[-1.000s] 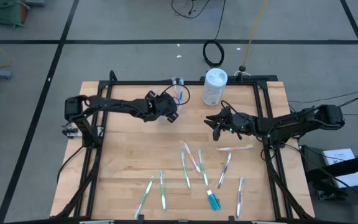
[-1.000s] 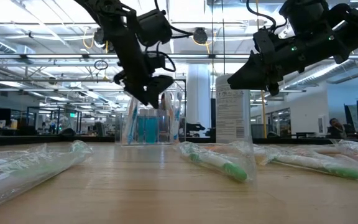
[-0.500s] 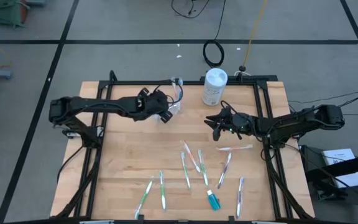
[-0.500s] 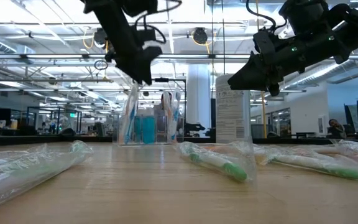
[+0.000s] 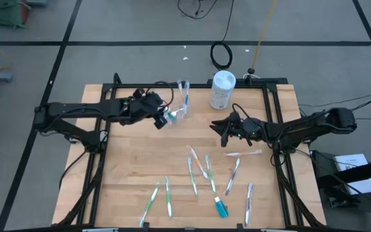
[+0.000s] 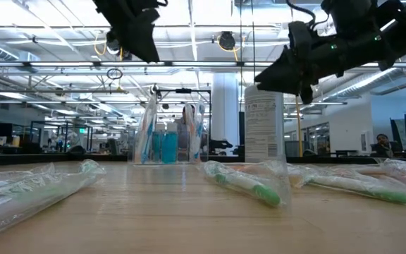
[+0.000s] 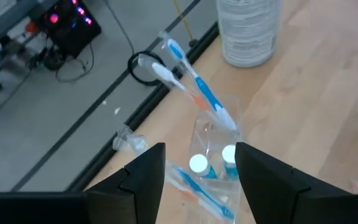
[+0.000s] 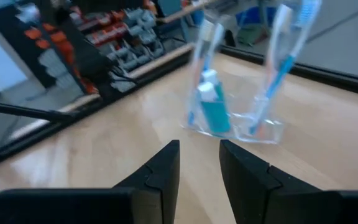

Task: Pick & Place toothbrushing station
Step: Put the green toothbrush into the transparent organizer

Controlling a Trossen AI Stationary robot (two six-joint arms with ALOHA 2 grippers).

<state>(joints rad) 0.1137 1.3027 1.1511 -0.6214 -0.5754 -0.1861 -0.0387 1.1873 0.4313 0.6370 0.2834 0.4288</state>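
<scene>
A small clear plastic cup [image 5: 182,111] stands on its base near the table's far edge. It also shows in the low view [image 6: 168,144], the left wrist view [image 7: 213,155] and the right wrist view [image 8: 235,121]. It holds two blue tubes [image 7: 227,154] and a few blue-and-white toothbrushes [image 7: 197,87] that lean on its rim. My left gripper [image 5: 161,120] is open and empty, raised to the left of the cup [image 7: 201,186]. My right gripper [image 5: 221,130] is open and empty, raised to the right of the cup [image 8: 199,168].
A white canister [image 5: 221,89] stands at the far edge, right of the cup. Several wrapped toothbrushes [image 5: 198,165] and a blue tube [image 5: 221,207] lie on the near half of the table. Bare wood lies between the two grippers and at the left.
My left gripper has drawn back from the cup toward the table's left edge and has gone up. The cup has stayed standing where it was.
</scene>
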